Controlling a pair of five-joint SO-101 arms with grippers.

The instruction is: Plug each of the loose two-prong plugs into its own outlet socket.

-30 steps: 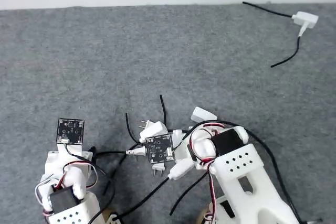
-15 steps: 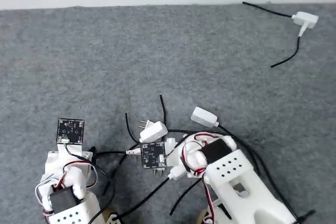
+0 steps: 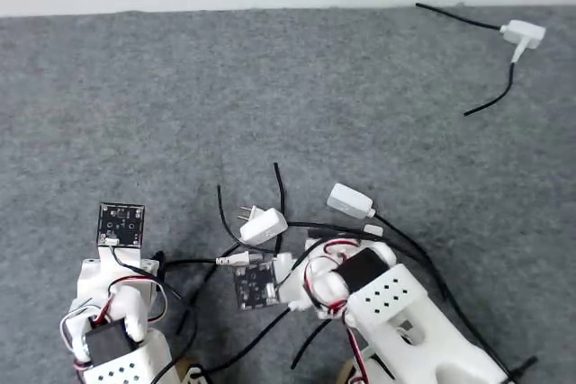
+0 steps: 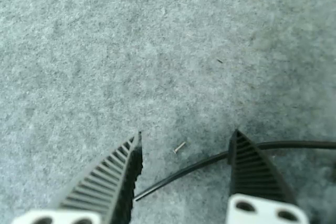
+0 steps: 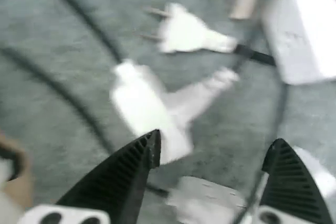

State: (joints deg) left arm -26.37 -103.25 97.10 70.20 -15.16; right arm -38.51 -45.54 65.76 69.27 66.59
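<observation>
My right claw [image 5: 215, 140] hangs spread over a blurred two-prong plug [image 5: 184, 32], close in front of the arms; that arm covers part of the cords [image 3: 315, 225] there. My left claw [image 4: 186, 137] gapes above carpet [image 4: 157, 51], a cable [image 4: 173, 181] crossing its gap.

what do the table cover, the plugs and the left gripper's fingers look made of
The cover looks like grey felt or low-pile carpet: matte, fuzzy. The plugs seem smooth white moulded plastic, with grey, probably metal prongs. The left gripper fingers look like black plastic, ridged, maybe printed.
</observation>
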